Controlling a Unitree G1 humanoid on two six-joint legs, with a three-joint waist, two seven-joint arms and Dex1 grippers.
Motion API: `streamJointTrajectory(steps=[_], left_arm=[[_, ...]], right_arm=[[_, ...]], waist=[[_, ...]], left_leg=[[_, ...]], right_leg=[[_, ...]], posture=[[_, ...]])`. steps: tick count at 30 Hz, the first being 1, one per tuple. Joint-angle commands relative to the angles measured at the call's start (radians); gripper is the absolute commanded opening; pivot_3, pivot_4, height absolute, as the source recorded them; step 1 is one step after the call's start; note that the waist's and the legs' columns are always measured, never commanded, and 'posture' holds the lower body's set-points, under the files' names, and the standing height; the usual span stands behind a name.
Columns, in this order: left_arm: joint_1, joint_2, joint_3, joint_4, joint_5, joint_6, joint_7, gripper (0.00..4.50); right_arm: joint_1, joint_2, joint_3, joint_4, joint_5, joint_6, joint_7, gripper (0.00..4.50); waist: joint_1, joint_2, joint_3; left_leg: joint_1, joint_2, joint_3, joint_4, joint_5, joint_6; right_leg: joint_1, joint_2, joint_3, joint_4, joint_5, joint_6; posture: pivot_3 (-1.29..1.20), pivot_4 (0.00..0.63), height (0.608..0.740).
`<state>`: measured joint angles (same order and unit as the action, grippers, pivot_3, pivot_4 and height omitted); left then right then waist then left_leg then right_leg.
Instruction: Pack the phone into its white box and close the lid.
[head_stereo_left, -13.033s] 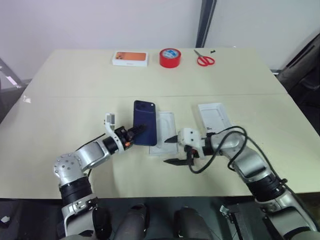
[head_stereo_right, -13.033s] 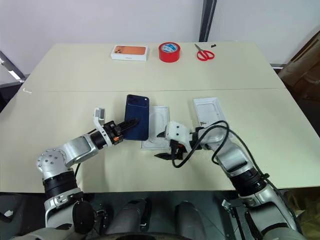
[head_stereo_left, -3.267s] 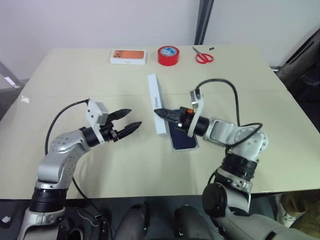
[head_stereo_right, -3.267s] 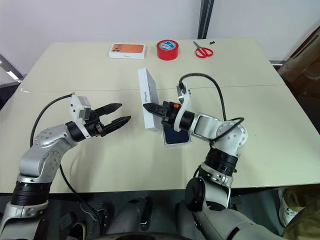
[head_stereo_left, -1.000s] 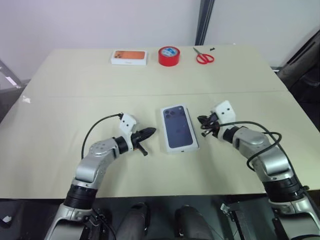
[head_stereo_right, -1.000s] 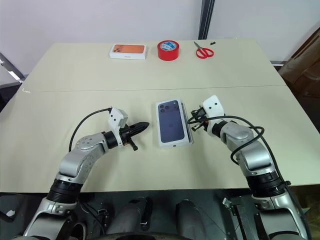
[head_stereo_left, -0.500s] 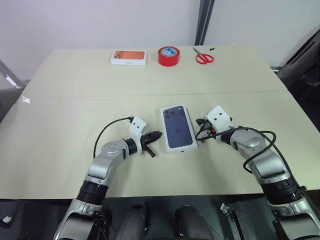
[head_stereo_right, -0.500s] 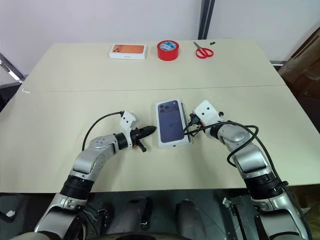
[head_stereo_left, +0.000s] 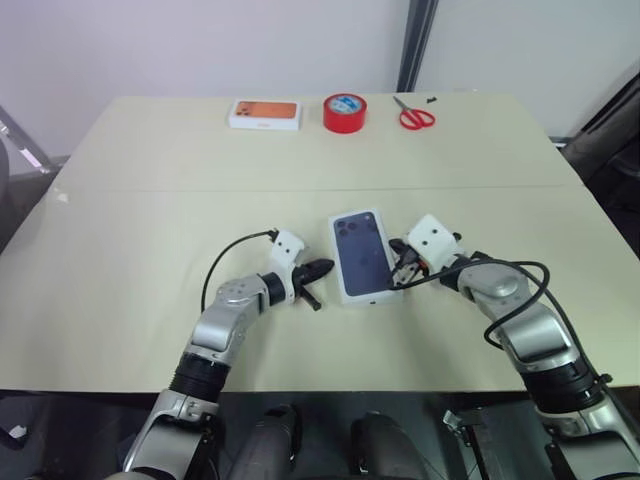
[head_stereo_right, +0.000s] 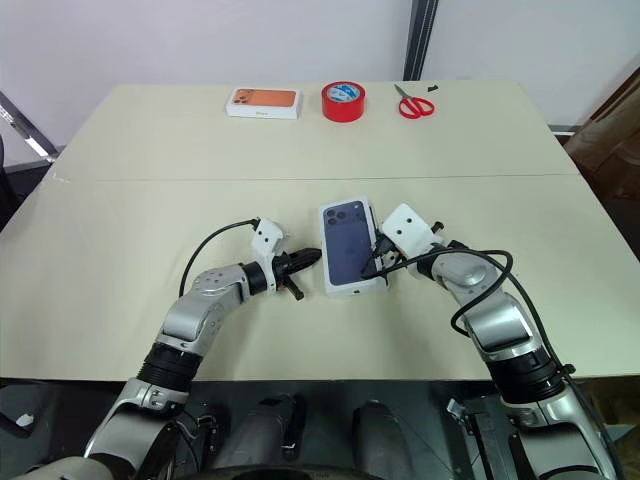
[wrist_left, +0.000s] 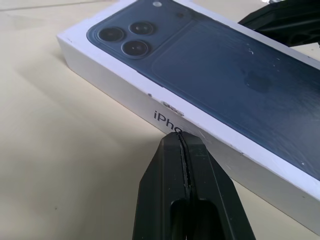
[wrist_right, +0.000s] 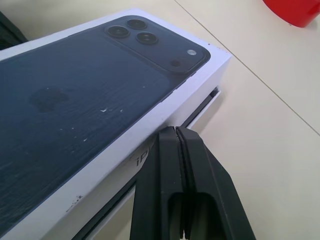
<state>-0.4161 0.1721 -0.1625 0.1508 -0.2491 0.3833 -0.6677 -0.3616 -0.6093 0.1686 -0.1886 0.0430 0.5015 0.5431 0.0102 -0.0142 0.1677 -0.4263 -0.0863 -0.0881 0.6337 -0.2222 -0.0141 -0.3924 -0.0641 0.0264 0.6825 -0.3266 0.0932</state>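
The lid, printed with a dark blue phone picture, sits face up on the white box near the middle of the counter, a little toward its near edge. In the right wrist view a dark slit shows under the lid's rim on that side, so the lid is not fully seated there. The phone itself cannot be seen.

The left hand lies low over the counter, forearm reaching in from the near left, its two black fingers pressed together with the tip at the lid's left side wall, touching it or nearly so. The right hand comes in from the near right, elbow bent, pointing left and slightly down; its fingers are also pressed together, the tip against the lid's right side wall, by the slit. Neither hand pinches anything.

Along the counter's far edge stand a white box with an orange picture, a red tape roll and red scissors, well apart from the hands.
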Motion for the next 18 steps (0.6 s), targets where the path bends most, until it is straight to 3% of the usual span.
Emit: streamJointTrajectory(steps=[1,18], left_arm=[[-0.028,-0.024,-0.003,-0.012,-0.006,-0.017,0.0,0.0],[-0.038,-0.067,0.027,-0.021,-0.03,-0.015,-0.002,0.0]], right_arm=[[0.006,-0.009,-0.01,-0.022,-0.02,-0.02,0.01,0.03],[0.014,-0.007,-0.013,0.002,-0.086,-0.017,0.02,0.03]], waist=[[0.0,0.0,0.0],[0.001,0.0,0.0]], left_leg=[[0.0,0.0,0.0,0.0,0.0,0.0],[0.0,0.0,0.0,0.0,0.0,-0.001]], right_leg=[[0.0,0.0,0.0,0.0,0.0,0.0],[0.0,0.0,0.0,0.0,0.0,0.0]], posture=[[0.0,0.15,0.734],[0.0,0.15,0.734]])
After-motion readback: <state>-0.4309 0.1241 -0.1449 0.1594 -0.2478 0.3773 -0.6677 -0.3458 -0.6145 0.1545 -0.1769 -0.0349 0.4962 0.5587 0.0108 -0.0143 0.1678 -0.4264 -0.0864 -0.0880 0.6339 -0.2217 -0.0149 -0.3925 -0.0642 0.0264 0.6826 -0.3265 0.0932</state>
